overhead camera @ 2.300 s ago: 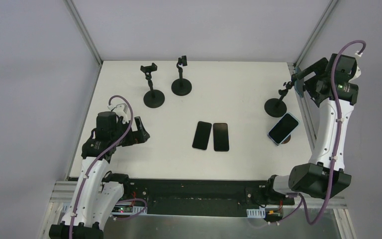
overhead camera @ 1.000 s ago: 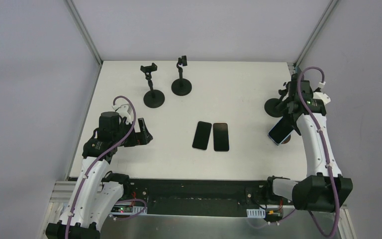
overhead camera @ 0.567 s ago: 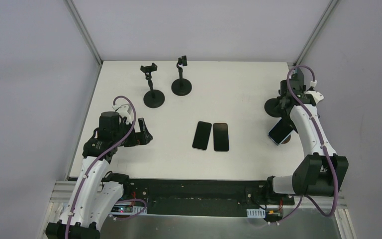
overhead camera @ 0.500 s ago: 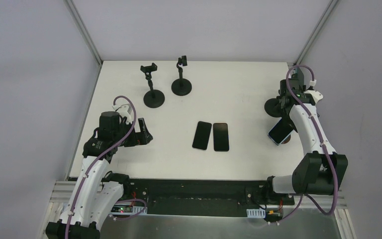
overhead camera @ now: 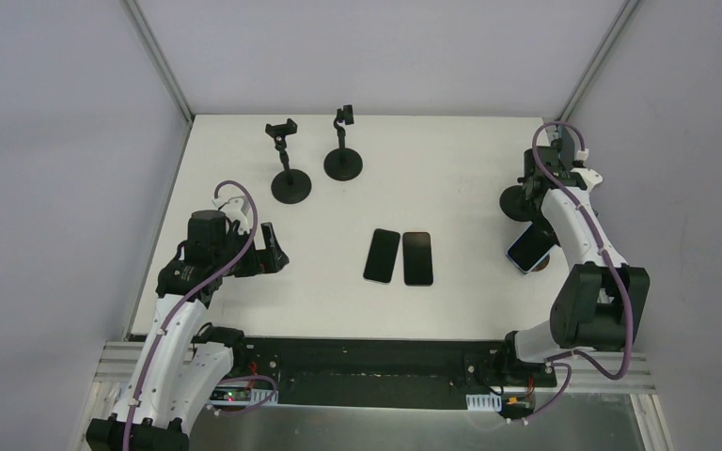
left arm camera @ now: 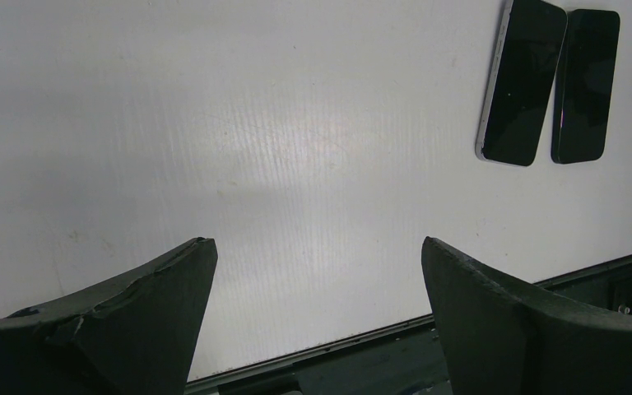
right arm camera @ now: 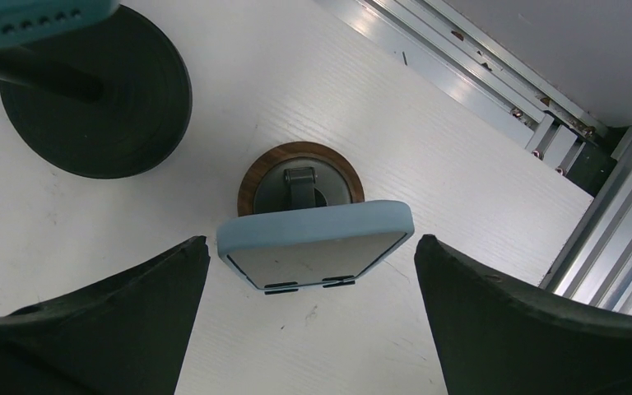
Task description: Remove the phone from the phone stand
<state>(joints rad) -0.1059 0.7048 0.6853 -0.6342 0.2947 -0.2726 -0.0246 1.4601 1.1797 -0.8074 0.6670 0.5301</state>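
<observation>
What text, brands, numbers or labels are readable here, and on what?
None readable.
Flat phones: screens blank, no marking.
Blue-cased phone and its stand: no lettering visible.
Boards by the arm bases: too small to read.

The counter is showing a matt white, finely ribbed surface. The phone is wearing a smooth, matt pale-blue case, plastic or rubbery. The phone stand is showing a wood-grain rim around grey metal. Two other phones are gleaming glossy black. The left fingers are looking like rough, matt black plastic.
</observation>
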